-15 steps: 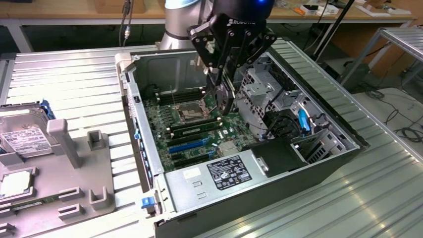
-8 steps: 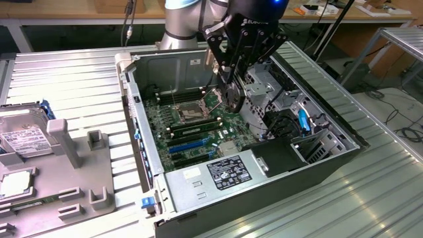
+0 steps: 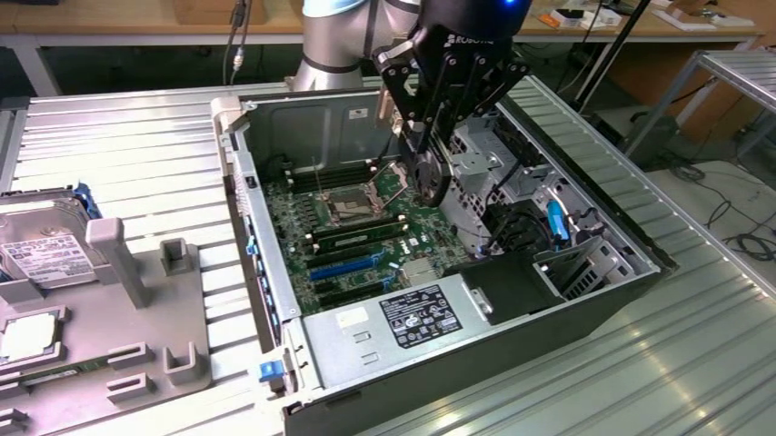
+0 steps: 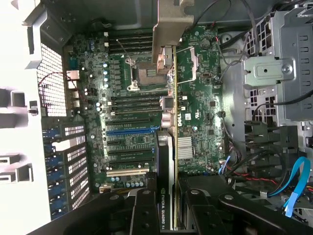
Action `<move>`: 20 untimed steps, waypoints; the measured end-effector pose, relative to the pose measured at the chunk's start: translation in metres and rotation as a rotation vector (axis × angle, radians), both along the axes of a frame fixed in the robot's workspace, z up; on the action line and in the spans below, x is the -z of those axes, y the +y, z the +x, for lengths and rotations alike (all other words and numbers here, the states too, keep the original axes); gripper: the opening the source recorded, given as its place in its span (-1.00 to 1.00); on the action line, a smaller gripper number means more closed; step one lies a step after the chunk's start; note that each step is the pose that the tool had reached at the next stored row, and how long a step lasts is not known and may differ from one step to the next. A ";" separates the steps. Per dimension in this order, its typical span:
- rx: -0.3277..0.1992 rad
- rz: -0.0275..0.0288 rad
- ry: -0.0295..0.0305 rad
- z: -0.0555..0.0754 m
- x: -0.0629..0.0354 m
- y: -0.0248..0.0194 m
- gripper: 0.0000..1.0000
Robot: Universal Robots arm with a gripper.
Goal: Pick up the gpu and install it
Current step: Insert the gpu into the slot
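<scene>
My gripper (image 3: 421,127) hangs over the open computer case (image 3: 249,227) and is partly open around the gpu (image 3: 427,177). The gpu is a dark flat card held on edge above the green motherboard (image 3: 363,227), clear of the slots. In the wrist view the gpu (image 4: 173,122) appears edge-on between my fingers (image 4: 146,215), with its silvery bracket (image 4: 168,34) at the far end. It runs across the motherboard (image 4: 132,147), over the CPU socket (image 4: 144,73) region and beside the blue expansion slot (image 4: 129,131). That blue slot (image 3: 345,266) lies toward the exterior view's lower left of the card.
A drive cage (image 3: 497,163) and blue cable (image 3: 555,221) crowd the case's right side in the exterior view. The power supply (image 3: 412,318) fills its near end. A grey fixture (image 3: 122,272) on the exterior view's left holds a hard drive (image 3: 43,245).
</scene>
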State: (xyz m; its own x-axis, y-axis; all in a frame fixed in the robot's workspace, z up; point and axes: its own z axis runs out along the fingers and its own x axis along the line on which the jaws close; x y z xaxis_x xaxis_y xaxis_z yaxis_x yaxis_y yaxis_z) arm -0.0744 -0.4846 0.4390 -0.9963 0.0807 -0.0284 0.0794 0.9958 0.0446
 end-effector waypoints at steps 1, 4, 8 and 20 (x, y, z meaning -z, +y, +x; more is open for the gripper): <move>0.000 0.0000 0.0000 0.000 0.0000 0.0000 -0.47; 0.000 0.0000 0.0000 0.000 0.0000 0.0000 -0.47; 0.000 0.0000 0.0000 0.000 0.0000 0.0000 -0.47; -0.049 -0.0001 0.0000 0.000 0.0000 0.0000 -0.47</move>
